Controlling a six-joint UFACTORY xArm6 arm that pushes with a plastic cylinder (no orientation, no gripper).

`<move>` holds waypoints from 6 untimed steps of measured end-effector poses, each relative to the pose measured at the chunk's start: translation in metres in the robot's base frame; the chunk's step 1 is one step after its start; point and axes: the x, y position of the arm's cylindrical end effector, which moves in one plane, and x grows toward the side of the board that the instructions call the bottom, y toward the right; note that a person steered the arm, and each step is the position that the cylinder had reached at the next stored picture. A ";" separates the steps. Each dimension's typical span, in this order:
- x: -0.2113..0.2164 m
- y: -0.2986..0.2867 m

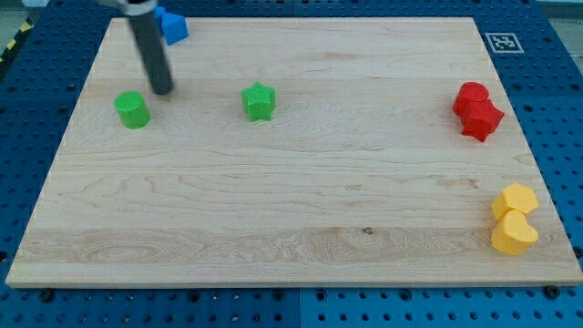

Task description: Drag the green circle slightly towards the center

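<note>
Eight small blocks lie on the pale wooden tabletop (301, 210), and the description runs from the view's left to its right. Nearest the left edge sits the green circle (132, 109), a short cylinder in the upper left part of the board, well away from the middle. Just above and to its right, the dark rod slants down from the view's top edge, and the tip (163, 90) rests on the wood close beside the green circle, with a narrow strip of board showing between them. No pincer is fitted to the arm, so nothing can be said of one being apart or together; the rod simply ends in its tip. Behind the rod, at the board's top edge, a blue block (172, 26) beside another blue one is partly hidden, and its shape cannot be made out. Further right, on roughly the same line as the green circle, stands a green star (260, 101). Far to the right, a red circle (472, 95) touches a red star (482, 119). Near the lower right corner, a yellow hexagon (516, 199) touches a yellow heart (514, 233) below it.
</note>
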 end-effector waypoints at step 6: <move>0.070 0.008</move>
